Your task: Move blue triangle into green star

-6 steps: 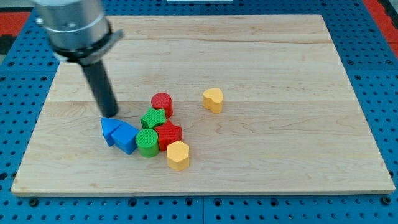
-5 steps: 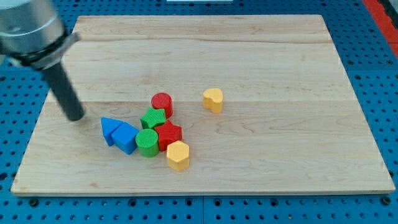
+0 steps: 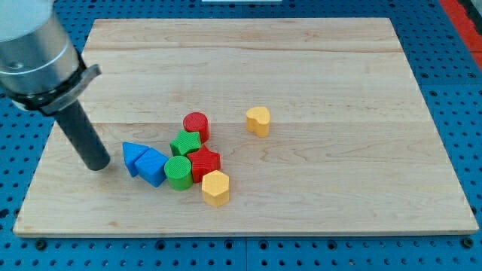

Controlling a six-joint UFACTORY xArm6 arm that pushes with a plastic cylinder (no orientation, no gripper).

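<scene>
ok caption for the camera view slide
My tip sits just left of the blue triangle, with the green star beyond.

one camera looks down at a slant on the whole wooden board (image 3: 316,68) from nearby.

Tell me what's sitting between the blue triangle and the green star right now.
In the camera view, the second blue block lies partly between the blue triangle and the green star. My tip is at the triangle's left.
</scene>
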